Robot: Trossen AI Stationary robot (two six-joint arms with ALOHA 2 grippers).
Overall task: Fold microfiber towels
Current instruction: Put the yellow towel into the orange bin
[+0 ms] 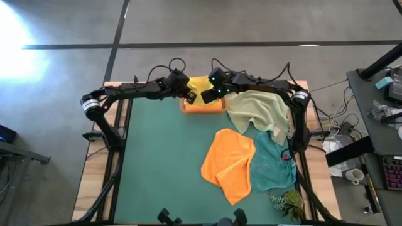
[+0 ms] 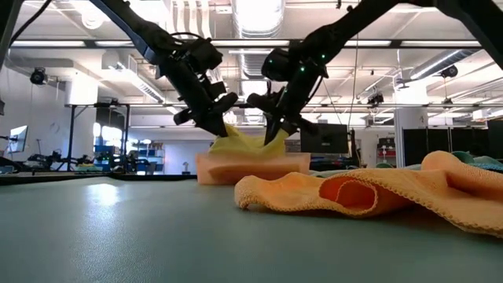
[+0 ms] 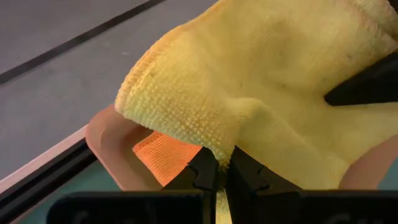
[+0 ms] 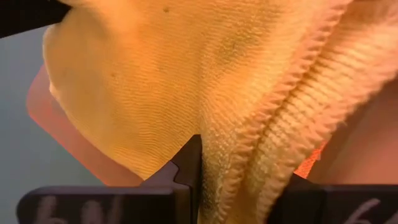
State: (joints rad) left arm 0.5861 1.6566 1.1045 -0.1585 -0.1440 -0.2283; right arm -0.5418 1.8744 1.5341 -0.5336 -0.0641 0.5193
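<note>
A folded yellow towel [image 1: 200, 84] hangs over the small plastic tray [image 1: 204, 108] at the table's far middle. My left gripper [image 1: 188, 95] is shut on its left end and my right gripper [image 1: 211, 94] on its right end. In the tray under it lies an orange towel [image 3: 163, 155]. A pale green towel [image 1: 257, 110], a second orange towel [image 1: 229, 163] and a teal towel [image 1: 273, 164] lie crumpled on the green mat [image 1: 163, 157] to the right. My left gripper pinches a lower fold of the yellow towel [image 3: 219, 144] between its two fingers, slanting down from the table's left. The cloth bulges above the fingers and sags toward the tray. My right gripper [image 4: 245, 168] pinches a thick bundle of several hemmed layers [image 4: 249, 149] between its two fingers, slanting down from the table's right. The towel [image 2: 244, 141] sags slack between both grippers above the tray.
A small green plant [image 1: 286, 202] stands at the near right corner. The crumpled orange towel [image 2: 369, 189] lies in front of the tray on the right. The mat's left half is bare.
</note>
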